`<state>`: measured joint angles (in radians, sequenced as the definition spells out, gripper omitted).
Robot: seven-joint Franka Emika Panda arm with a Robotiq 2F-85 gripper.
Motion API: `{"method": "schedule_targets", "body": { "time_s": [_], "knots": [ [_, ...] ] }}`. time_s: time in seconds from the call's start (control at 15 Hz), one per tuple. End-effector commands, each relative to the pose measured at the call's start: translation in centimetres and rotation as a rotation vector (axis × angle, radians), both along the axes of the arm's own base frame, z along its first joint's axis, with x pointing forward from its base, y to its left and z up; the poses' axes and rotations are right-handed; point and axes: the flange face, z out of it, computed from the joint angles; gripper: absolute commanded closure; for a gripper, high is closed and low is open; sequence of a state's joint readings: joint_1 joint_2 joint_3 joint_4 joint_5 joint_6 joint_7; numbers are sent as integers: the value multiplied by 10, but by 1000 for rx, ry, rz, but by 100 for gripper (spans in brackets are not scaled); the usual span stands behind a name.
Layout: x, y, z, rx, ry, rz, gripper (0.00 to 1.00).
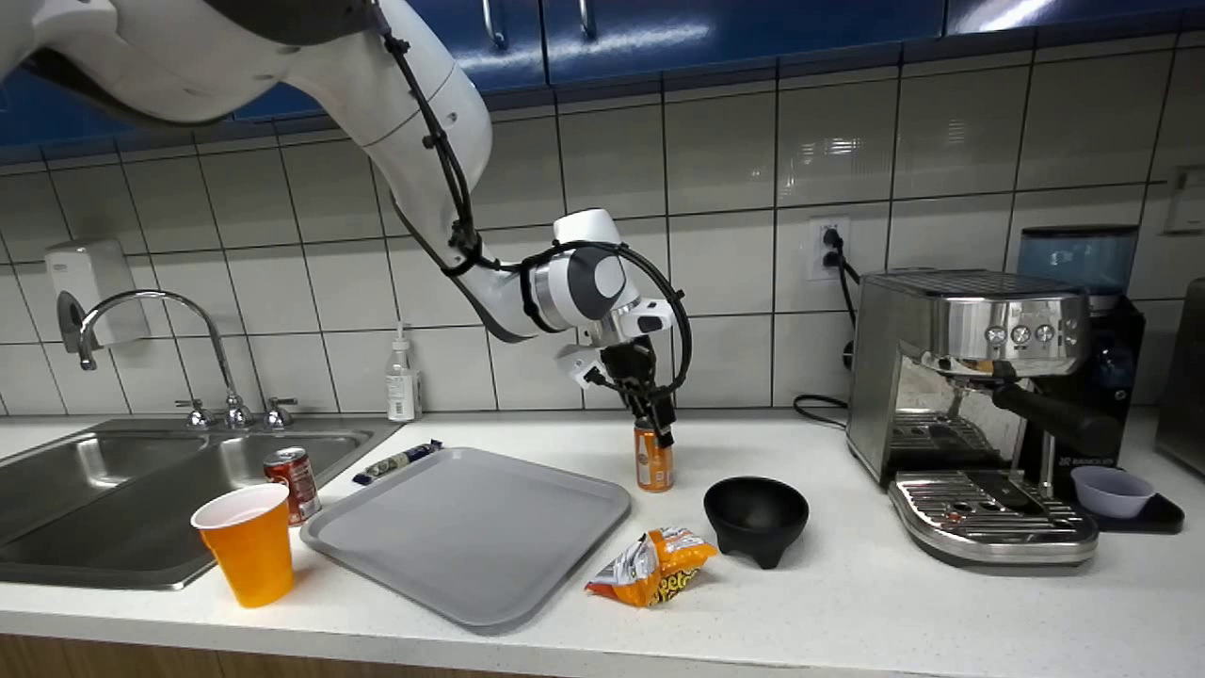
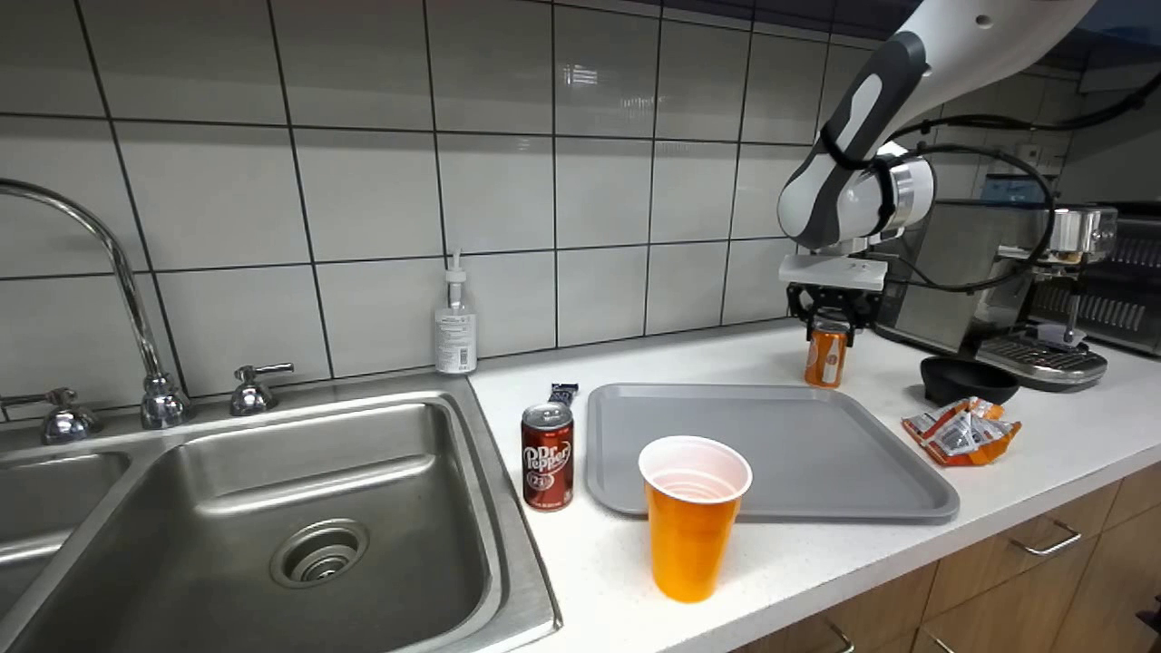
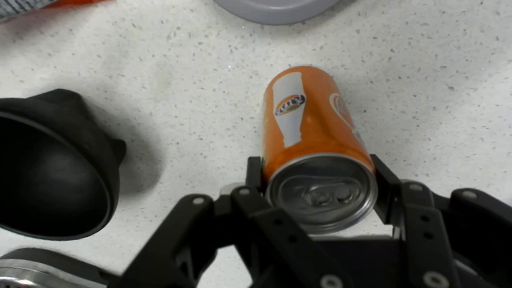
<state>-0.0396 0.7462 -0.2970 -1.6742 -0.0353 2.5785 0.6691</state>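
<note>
An orange soda can (image 3: 308,116) stands upright on the white counter, its silver top facing the wrist camera. My gripper (image 3: 318,172) reaches down over it, one finger on each side near the top rim. Both pads (image 3: 254,172) lie against the can's sides, with no clear gap showing. In both exterior views the can (image 1: 654,466) stays on the counter, below the gripper (image 2: 827,328), beside the tray's far corner. A black footed bowl (image 3: 56,168) sits to the left in the wrist view, apart from the fingers.
Near the can lie a grey tray (image 1: 466,537) and a chip bag (image 1: 654,567). Farther off are an orange cup (image 2: 691,535), a Dr Pepper can (image 2: 548,458), a wrapped bar (image 1: 398,462) and the sink (image 2: 317,508). An espresso machine (image 1: 970,330) stands beyond the bowl.
</note>
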Motion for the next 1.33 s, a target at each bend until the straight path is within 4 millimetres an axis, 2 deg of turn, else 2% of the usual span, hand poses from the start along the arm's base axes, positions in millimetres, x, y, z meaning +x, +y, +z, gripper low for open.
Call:
{"method": "schedule_targets", "body": {
  "time_s": [0.0,0.33,0.73,1.27],
  "knots": [
    [6,3,12,14,-2,26,62],
    [0,17,22,7,-21,36,62],
    [-7,51,37,6,-46,77,62],
    [-31,101,48,21,-63,141,62]
  ]
}}
